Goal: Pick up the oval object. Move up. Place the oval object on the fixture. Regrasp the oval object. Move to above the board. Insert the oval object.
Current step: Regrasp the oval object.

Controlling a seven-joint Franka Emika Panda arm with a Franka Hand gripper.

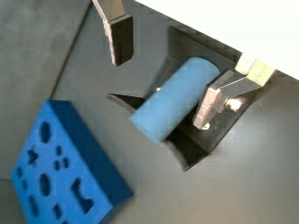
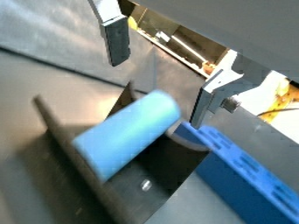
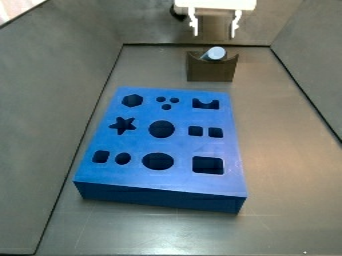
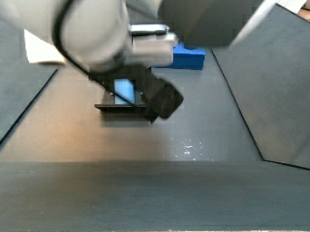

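You are at the regrasp, I judge: the gripper (image 1: 163,68) hangs above the fixture (image 1: 201,147) with its fingers (image 1: 117,39) apart and holding nothing. Lower it straight, so the plates pass on both sides of the oval object (image 1: 173,96), then close gently. The oval object lies in the fixture's notch, between and below the fingers; beyond it lies the board (image 1: 65,171).

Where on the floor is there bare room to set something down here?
Bare floor lies to the right of the board out to the wall, and in front of it. It is crowded at the back: the fixture holds the oval object, with the gripper right above, jaws open.
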